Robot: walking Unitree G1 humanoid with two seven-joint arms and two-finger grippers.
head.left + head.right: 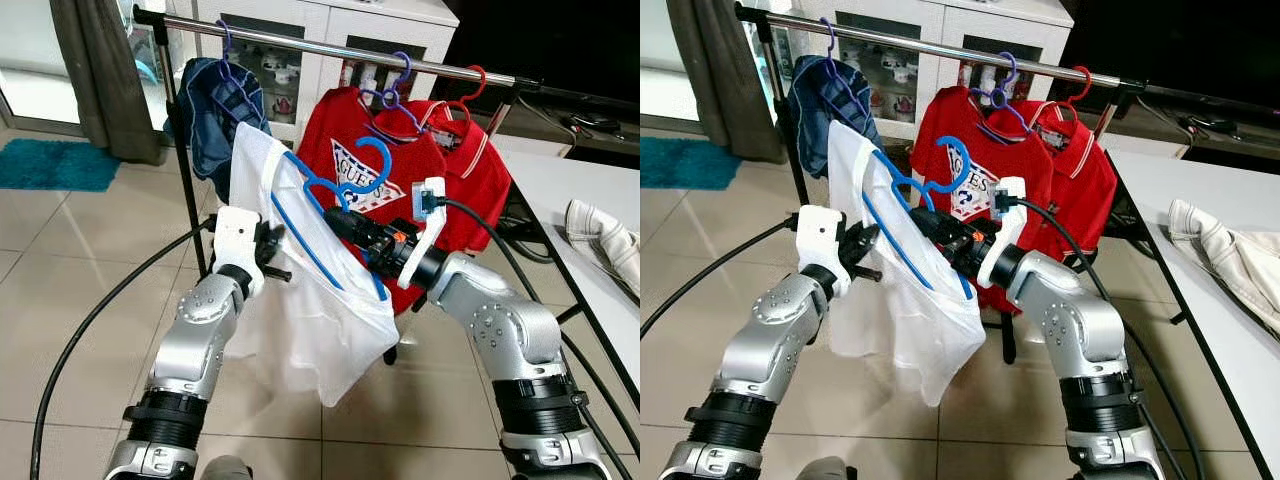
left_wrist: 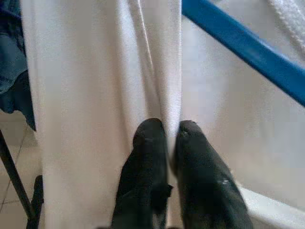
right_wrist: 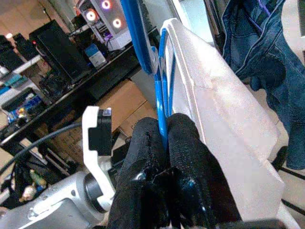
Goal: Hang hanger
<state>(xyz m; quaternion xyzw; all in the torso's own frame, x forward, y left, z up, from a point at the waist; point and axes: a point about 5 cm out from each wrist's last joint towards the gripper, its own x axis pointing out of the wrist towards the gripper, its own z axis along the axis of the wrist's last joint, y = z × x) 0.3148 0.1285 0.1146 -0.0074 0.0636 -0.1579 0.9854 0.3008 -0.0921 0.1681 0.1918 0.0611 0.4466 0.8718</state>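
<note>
We list: blue hanger with white shirt, unhung, below the rail; our right gripper clamped on its frame; left gripper, at 9 o'clock, pinching cloth; hooking onto rail remains.

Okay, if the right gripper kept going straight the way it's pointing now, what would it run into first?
The right gripper is shut on the blue hanger and points toward the robot's left. Straight on, it would probably press first into the white shirt draped on that hanger, with the left gripper pinching the cloth just beyond, though depth is uncertain.
</note>
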